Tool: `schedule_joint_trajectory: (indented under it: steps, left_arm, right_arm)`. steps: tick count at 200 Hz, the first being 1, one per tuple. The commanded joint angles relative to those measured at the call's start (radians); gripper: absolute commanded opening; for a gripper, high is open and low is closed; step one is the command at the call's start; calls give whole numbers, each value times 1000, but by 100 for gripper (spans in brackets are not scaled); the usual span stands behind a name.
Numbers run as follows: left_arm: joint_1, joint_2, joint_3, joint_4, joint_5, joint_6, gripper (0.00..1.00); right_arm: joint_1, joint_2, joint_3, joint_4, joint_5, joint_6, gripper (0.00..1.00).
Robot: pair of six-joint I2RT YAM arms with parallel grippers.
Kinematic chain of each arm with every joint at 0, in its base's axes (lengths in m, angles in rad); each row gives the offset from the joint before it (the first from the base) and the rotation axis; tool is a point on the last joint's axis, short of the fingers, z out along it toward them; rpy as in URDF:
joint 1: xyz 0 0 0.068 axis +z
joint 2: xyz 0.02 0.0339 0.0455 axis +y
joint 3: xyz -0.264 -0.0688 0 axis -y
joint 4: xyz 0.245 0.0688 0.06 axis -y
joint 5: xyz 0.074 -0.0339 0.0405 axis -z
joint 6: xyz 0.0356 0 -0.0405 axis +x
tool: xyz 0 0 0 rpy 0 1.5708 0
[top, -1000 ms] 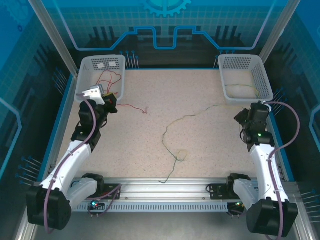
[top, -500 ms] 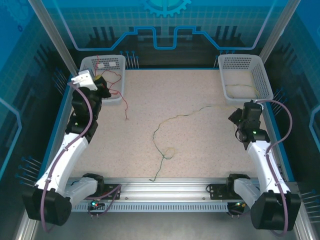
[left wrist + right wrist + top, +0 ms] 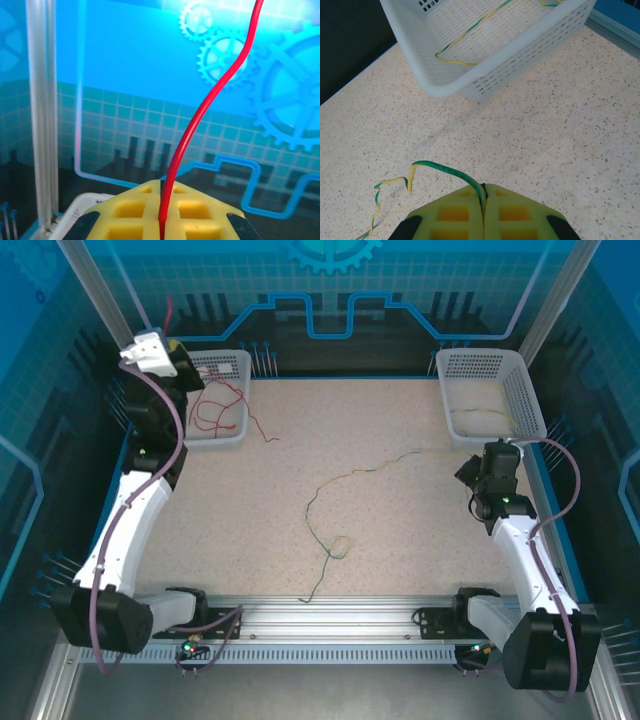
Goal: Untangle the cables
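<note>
Within the last second the left gripper (image 3: 161, 220) has climbed from well above the table beside the left basket (image 3: 236, 436) to high in the upper left of the overhead frame. Its yellow pads (image 3: 130, 215) are pressed together on the red cable (image 3: 200, 115), which rises straight out of the seam between them. Most of that cable now lies looped inside the left basket, with only a short tail over the rim onto the table (image 3: 400, 540); that tail reached further toward the centre a second ago. The lift seems to be gathering the red cable away from the others, so that strand looks close to sorted. The right gripper (image 3: 483, 207) has shifted slightly toward the left of the frame and pinches one end of the green-and-yellow cable (image 3: 330, 502), which has slid leftward with it. This cable runs in a wavy line across the middle of the table to the lower centre, touching no other strand. Another green-and-yellow cable (image 3: 465, 35) lies in the right basket (image 3: 485, 75) at upper right. No brand or legible writing appears: the back panel (image 3: 330, 280) carries only gear and circuit graphics, and a small white label (image 3: 205, 368) in the left basket is too small to read.
</note>
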Motion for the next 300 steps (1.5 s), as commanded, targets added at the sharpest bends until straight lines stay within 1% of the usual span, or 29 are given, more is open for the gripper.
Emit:
schedule_joint_trajectory:
  steps: [1,16,58,81,93,132,145,160,176,194,220,234,247,272,286,300]
  left_arm:
    - [44,80,68,66,15,46,0]
    - [74,144,135,45,14,58,0]
    - [193,292,266,6,59,-7,0]
    - [232,367,314,-17,64,-30,0]
    - [246,399,341,-36,92,-38,0]
    - [248,521,365,-43,98,-12,0]
    - [248,573,367,-50,130,-9,0]
    - [241,639,394,-96,146,-18,0]
    - [226,699,421,-154,128,-19,0]
    - [204,744,431,-207,98,-15,0]
    - [166,800,440,-258,107,-7,0]
    - [148,851,498,-345,88,-4,0]
    - [144,906,564,-427,114,-19,0]
    - [147,1023,733,-610,121,-38,0]
    - [147,1084,822,-705,93,-49,0]
    - [149,1127,878,-754,84,-55,0]
  right_arm:
    - [14,3,11,26,2,-9,0]
    - [14,-3,10,19,4,-17,0]
    - [14,-22,3,11,12,-27,0]
    - [14,-27,6,7,10,-30,0]
    - [13,-30,10,3,13,-32,0]
    - [14,-18,13,17,-2,-23,0]
    - [14,-10,17,19,-12,-21,0]
    - [14,-7,24,16,-18,-24,0]
    - [14,-11,31,7,-16,-31,0]
    - [14,-19,31,3,-10,-33,0]
    - [14,-27,25,-1,-9,-33,0]
    - [14,-28,25,-3,-9,-36,0]
    - [14,-28,25,-4,-11,-37,0]
    - [14,-31,27,-6,-13,-40,0]
    - [14,-36,24,-5,-20,-39,0]
    - [15,-39,21,-2,-44,-31,0]
